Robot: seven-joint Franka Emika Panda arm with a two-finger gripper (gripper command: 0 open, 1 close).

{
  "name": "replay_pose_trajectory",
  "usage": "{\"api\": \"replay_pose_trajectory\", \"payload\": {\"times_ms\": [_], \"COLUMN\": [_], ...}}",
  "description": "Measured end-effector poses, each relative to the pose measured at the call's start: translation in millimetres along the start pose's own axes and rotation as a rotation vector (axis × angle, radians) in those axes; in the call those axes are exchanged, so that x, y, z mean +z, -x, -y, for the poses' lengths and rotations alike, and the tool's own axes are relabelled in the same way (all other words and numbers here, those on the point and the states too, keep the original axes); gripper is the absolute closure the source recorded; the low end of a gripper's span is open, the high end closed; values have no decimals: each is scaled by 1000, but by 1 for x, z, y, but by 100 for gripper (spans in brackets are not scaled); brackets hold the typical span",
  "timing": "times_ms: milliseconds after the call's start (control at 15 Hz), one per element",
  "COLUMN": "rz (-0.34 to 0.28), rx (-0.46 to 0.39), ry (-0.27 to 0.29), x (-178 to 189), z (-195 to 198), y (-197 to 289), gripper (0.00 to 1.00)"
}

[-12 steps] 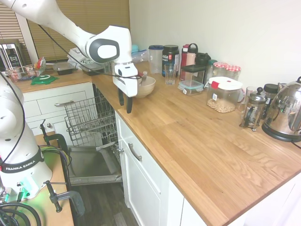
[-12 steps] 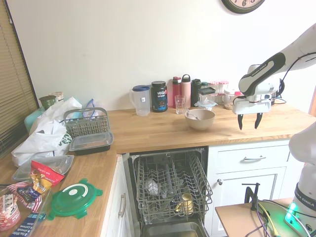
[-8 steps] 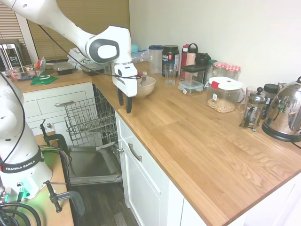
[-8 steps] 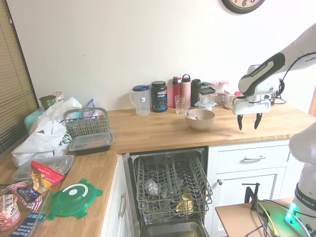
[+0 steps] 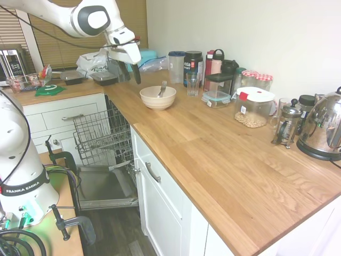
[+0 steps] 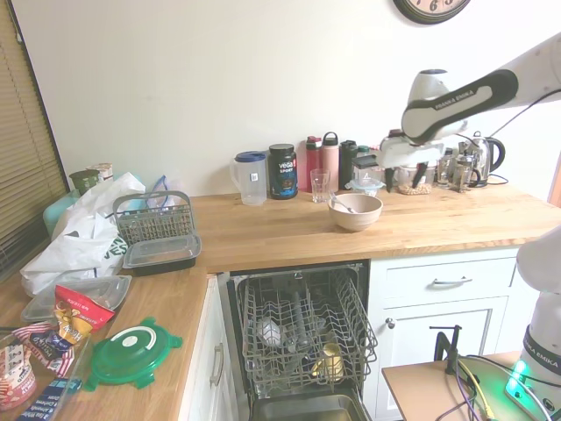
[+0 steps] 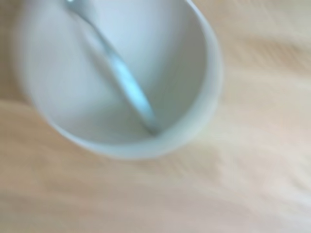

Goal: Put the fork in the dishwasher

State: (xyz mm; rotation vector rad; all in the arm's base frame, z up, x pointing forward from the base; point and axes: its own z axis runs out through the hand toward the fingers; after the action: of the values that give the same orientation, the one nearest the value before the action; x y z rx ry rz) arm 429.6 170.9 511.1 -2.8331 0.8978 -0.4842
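The gripper (image 5: 132,73) has risen from low over the surface (image 5: 213,149) edge beside the bowl (image 5: 157,97) to a raised position above and to the right of it in the second exterior view. It is fully open and holds nothing. The fork (image 5: 162,88) rests inside the bowl, tines up against the rim. The dishwasher (image 6: 302,338) stands open, rack out. Judgement: alignment for the grasp is under way; 0 steps completed.

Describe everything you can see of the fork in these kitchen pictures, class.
The fork is slim, silver and looks metal. It stands tilted inside the cream bowl on the wooden counter, its tines up over the rim and its other end down on the bowl's floor. Only the bowl touches it. The wrist view shows it as a blurred, shiny strip. The claw hangs apart from it.
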Motion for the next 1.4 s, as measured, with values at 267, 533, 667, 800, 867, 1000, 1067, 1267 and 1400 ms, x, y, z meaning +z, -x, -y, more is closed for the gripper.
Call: {"api": "replay_pose_trajectory", "payload": {"times_ms": [267, 533, 667, 800, 867, 1000, 1067, 1267, 1400], "rz": [82, 144, 149, 141, 134, 126, 123, 125, 128], "rx": [-42, -156, -167, -163, -161, -161, -162, -162, -159], "ry": [5, 97, 136, 139, 138, 136, 134, 130, 127], "x": [63, 155, 195, 213, 214, 206, 203, 196, 193], "z": [46, 92, 112, 126, 130, 138, 141, 144, 143], "y": [-51, -56, -63, -75, -79, -81, -81, -78, -78], "gripper": [0, 0, 100, 100, 100, 100, 100, 100, 100]}}
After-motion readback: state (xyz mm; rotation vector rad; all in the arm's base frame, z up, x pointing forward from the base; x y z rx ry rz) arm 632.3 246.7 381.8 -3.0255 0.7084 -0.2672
